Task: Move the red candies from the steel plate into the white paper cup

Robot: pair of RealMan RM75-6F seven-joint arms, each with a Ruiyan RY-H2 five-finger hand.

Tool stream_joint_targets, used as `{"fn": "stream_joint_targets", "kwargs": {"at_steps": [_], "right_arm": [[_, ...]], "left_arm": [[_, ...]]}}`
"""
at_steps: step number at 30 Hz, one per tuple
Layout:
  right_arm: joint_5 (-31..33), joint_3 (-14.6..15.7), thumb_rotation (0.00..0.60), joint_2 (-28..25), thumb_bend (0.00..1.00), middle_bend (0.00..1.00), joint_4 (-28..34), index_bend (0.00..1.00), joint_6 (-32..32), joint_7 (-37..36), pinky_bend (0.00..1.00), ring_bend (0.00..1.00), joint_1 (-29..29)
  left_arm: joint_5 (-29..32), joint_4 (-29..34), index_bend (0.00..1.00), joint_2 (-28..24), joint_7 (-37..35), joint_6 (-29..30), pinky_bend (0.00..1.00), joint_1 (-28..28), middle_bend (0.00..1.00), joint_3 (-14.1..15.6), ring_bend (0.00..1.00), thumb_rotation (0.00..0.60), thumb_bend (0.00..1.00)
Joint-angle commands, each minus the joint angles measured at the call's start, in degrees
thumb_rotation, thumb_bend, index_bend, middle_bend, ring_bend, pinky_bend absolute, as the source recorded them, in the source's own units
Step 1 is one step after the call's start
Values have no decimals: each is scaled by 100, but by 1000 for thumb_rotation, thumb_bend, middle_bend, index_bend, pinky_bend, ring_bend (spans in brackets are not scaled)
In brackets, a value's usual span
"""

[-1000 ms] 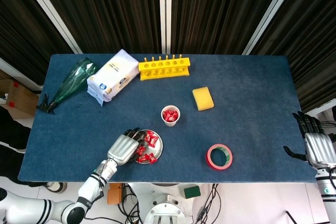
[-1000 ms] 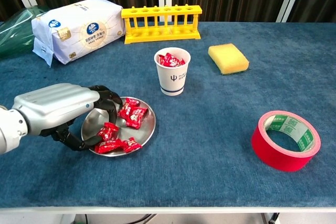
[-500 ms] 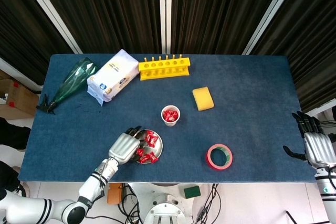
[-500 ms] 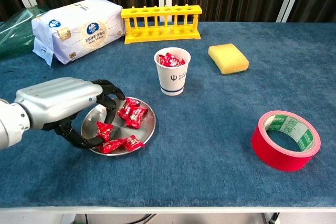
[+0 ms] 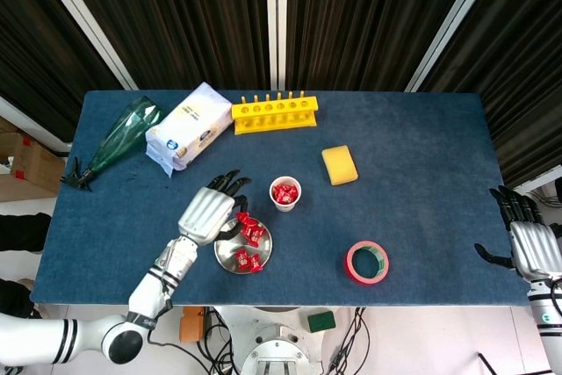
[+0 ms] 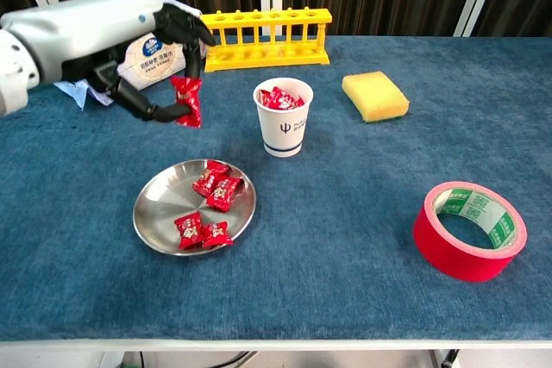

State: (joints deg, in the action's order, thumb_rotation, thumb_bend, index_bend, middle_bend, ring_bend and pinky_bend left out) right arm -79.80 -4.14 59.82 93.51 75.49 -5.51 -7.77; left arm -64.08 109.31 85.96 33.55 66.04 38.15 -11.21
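Left hand (image 6: pixel 129 49) up off the tabletop, fingers pinching one red candy (image 6: pixel 188 100) w/ wrapper dangling. Light, crinkly, likely slippery, so best gripped mid-body. Below it: steel plate (image 6: pixel 155 204) w/ four candies left. Just right: white paper cup (image 6: pixel 283 118), part-filled. Right hand (image 5: pixel 529 243) idle at edge, fingers spread, holding nothing.

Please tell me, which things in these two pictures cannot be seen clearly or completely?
- Right hand: head view only, at the frame's right edge; its palm side is hidden.
- Green bottle: chest view cuts it off at the left edge.
- Paper cup: candies deeper inside are hidden by its wall and the top ones.
- Tissue pack: chest view, partly behind the left hand holding a candy.
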Motion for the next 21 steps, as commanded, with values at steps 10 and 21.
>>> {"fn": "stream_joint_targets", "kwargs": {"at_steps": [10, 21], "right_arm": [[30, -26, 600, -26, 204, 0, -61, 0, -71, -116, 0, 0, -33], [-8, -17, 600, -63, 203, 0, -62, 0, -64, -208, 0, 0, -26]], "left_arm": [[977, -1679, 539, 1206, -341, -461, 170, 1004, 180, -870, 59, 600, 297], [1355, -2348, 512, 1656, -526, -586, 170, 1359, 196, -1040, 64, 600, 272]]}}
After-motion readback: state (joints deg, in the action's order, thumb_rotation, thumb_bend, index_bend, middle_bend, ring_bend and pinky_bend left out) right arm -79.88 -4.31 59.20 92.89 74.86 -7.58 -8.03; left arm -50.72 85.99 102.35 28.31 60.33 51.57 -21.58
